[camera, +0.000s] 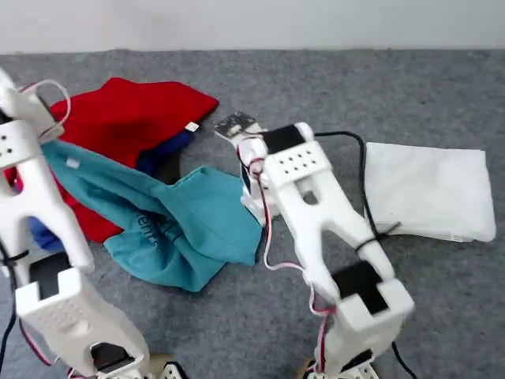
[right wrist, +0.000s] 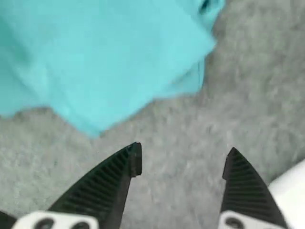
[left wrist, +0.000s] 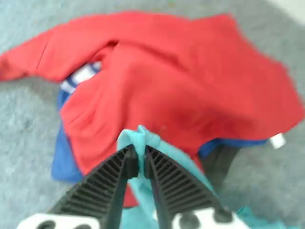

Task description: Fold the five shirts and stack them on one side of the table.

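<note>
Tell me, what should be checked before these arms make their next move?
1. Shut left jaws hold teal shirt: ok.
2. Open right jaws over bare table: ok.
3. Teal shirt clear of pile: not ok, lies across red shirt.
4. Folded white shirt at one side: ok.
5. Reach to blue shirt: not ok, under red shirt.
6. Five shirts counted: cannot tell.

Left arm (camera: 39,205): white printed shell at 9 o'clock, small round holes in its upper block.
Right arm (camera: 316,197): white forked links, black servo blocks between them, a grid of holes on top.
Wiring (camera: 266,237): thin red and white leads looped beside the right arm.
Black cable (camera: 361,166): ran toward 1 o'clock.
Left gripper (left wrist: 138,160): black ribbed fingers, white base.
Right gripper (right wrist: 185,160): the same black ribbing, white base with round holes.
</note>
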{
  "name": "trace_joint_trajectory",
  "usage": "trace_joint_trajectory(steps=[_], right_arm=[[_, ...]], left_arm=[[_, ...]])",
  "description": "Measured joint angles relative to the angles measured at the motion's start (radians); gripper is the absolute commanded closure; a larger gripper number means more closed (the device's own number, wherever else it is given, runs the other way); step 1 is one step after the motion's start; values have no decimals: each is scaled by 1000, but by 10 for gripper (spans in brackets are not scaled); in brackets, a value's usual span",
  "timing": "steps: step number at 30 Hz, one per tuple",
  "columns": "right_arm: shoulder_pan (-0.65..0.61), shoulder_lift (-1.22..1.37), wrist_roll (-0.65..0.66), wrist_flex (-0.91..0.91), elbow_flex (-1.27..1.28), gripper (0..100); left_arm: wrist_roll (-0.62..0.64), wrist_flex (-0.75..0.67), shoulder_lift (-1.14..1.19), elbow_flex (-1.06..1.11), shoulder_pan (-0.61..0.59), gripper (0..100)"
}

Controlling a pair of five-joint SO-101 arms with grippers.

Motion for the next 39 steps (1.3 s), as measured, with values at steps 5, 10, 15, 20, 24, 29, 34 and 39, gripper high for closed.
trace_joint_trajectory(steps=[5,10,15,20,24,29,34,39], right_arm=[[0,187,-199,0,-233,885],[2,344,-348,18,-431,944],[0,417,-437,60,-542,818],[29,448,-491,69,-565,743],[58,471,-500,77,-566,743],[51,514,-503,78,-566,743],[17,525,-503,78,-566,743],[15,525,-503,34,-566,817]], left_arm=[[-18,-52,-64,244,-21,989],[-20,-163,-160,474,-44,989],[-21,-259,-304,638,-43,989],[-21,-273,-371,663,-44,989],[-21,-273,-371,671,-44,989],[-21,-273,-350,672,-44,989],[-21,-270,-345,672,-38,989],[-23,-270,-345,672,-38,989]])
